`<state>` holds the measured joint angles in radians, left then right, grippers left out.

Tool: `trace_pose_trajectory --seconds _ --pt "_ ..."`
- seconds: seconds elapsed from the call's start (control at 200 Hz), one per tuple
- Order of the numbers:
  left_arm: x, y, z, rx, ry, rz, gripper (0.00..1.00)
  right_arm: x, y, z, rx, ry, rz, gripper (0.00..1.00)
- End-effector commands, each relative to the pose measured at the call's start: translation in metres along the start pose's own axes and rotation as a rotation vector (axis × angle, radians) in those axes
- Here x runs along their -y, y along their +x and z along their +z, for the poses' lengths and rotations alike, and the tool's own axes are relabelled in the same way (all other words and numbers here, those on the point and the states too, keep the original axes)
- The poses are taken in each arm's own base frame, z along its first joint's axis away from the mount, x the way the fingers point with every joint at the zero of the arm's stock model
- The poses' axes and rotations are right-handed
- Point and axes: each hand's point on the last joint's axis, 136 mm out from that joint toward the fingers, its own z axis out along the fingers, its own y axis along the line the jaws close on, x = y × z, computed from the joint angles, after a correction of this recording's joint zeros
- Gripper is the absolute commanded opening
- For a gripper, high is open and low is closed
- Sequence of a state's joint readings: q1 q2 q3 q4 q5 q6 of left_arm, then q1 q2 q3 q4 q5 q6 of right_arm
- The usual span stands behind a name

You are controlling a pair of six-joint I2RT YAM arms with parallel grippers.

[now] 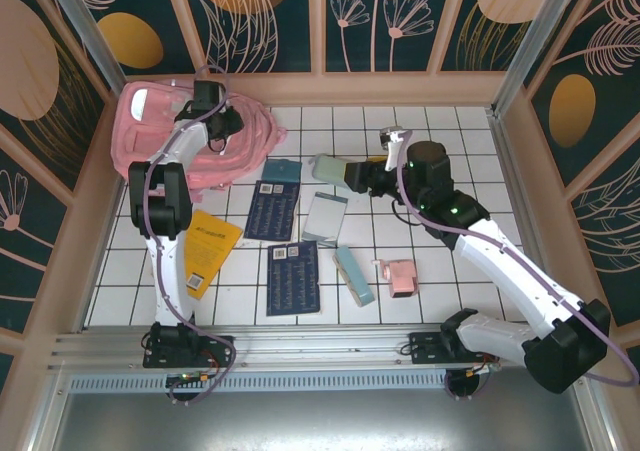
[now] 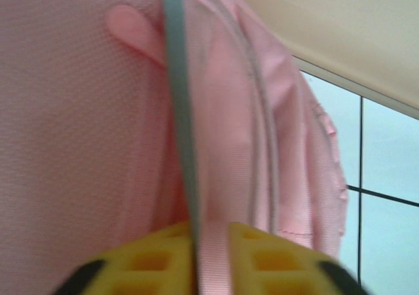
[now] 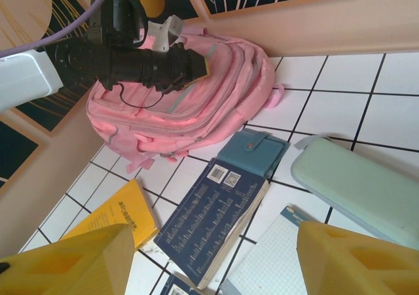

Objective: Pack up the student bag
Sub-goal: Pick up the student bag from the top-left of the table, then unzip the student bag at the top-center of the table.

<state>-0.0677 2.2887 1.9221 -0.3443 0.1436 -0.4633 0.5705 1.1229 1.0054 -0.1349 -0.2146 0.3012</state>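
Slumped in the far left corner of the table [image 1: 460, 136], against the wall [image 1: 380, 88]: bag [image 1: 165, 141], pink and soft. Closing on a pink fold of it, right beside a grey band [image 2: 177, 79] in the cloth: left gripper [image 2: 211, 242], yellow fingers [image 2: 150, 259] still slightly apart with the fabric between. From the right wrist, same gripper visible at the bag's upper edge. Well apart from the bag, above the middle tiles: right gripper [image 3: 216, 242], fingers [image 3: 72, 262] spread wide, gripping nothing. Just beyond its right finger, pale green case [image 3: 357, 184]. Between bag and right gripper, flat on the tiles: teal wallet [image 3: 252, 152], dark blue book [image 3: 209, 223], yellow book [image 3: 118, 216]. On the blue book, a white code label [image 3: 218, 173] and rows of white print, too small to read. Dark print on the yellow book, likewise unreadable.
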Motion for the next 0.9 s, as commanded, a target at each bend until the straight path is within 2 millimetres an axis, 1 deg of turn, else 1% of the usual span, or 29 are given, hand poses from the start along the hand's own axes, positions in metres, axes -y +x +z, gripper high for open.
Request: trace_pose_trajectory --seconds 0.0,0.03,0.08,0.155,0.25,0.355,0.435,0.48,0.581,0.641,0.691,0.821,0.871,0.896 --pt "-0.001 -0.003 0.002 0.023 -0.032 0.008 0.00 -0.013 -0.012 -0.001 0.039 -0.056 -0.018 0.67" --pt "-0.002 -0.007 -0.002 0.032 -0.041 0.014 0.00 -0.015 -0.014 -0.001 0.041 -0.062 -0.021 0.67" --pt "0.005 -0.014 -0.009 0.049 -0.027 0.027 0.00 -0.017 -0.018 -0.003 0.044 -0.065 -0.019 0.67" --pt "0.017 -0.033 -0.031 0.099 -0.004 0.032 0.00 -0.016 -0.022 -0.003 0.051 -0.049 0.003 0.69" --pt "0.031 -0.065 -0.072 0.203 -0.006 0.038 0.00 -0.010 -0.026 -0.006 0.060 -0.016 0.025 0.69" --pt "0.036 -0.098 -0.123 0.341 -0.053 0.062 0.00 -0.012 -0.028 -0.009 0.070 -0.028 0.021 0.68" --pt "0.044 -0.113 -0.158 0.409 -0.052 0.094 0.00 -0.016 -0.026 -0.007 0.044 -0.043 0.019 0.67" --pt "0.053 -0.119 -0.175 0.429 -0.026 0.115 0.00 -0.017 -0.026 -0.007 0.033 -0.051 0.017 0.66" --pt "0.084 -0.124 -0.208 0.438 0.098 0.179 0.00 -0.018 -0.025 -0.006 0.016 -0.047 0.009 0.65" --pt "0.105 -0.121 -0.225 0.435 0.197 0.221 0.00 -0.017 -0.026 -0.006 0.005 -0.035 -0.004 0.65" --pt "0.119 -0.118 -0.241 0.445 0.247 0.249 0.00 -0.016 -0.029 -0.007 0.004 -0.024 -0.012 0.65" --pt "0.154 -0.100 -0.275 0.461 0.339 0.362 0.00 -0.020 -0.037 -0.009 -0.013 -0.018 -0.031 0.67" --pt "0.167 -0.090 -0.284 0.458 0.384 0.393 0.00 -0.020 -0.040 -0.009 -0.029 -0.007 -0.040 0.68" --pt "0.172 -0.084 -0.283 0.448 0.400 0.402 0.00 -0.020 -0.042 -0.010 -0.033 0.004 -0.041 0.69"
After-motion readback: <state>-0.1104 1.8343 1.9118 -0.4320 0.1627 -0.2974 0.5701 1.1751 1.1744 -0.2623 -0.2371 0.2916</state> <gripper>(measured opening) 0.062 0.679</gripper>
